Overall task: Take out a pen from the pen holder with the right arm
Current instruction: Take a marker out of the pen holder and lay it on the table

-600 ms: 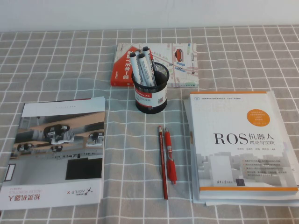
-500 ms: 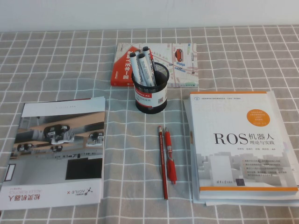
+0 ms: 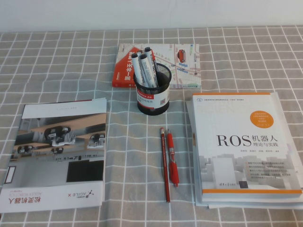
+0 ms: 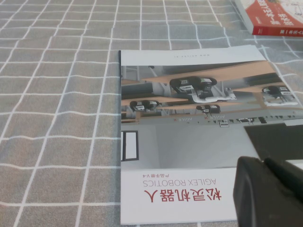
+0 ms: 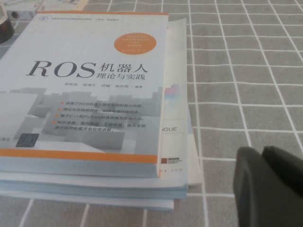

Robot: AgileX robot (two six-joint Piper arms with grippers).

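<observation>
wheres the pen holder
High view: pen holder stands mid-table, in front of the map book, beyond the red pen. Left hand over the brochure, right hand beside the ROS books.

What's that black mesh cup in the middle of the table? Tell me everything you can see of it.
The black round wire-mesh pen holder stands upright on the grey checked tablecloth, just in front of a red-edged book with a map cover. Three grey markers with black caps lean in it, tilted toward the far left. A red-and-white label wraps around the outside of the mesh. Neither the left claw nor the right claw touches it.
</observation>
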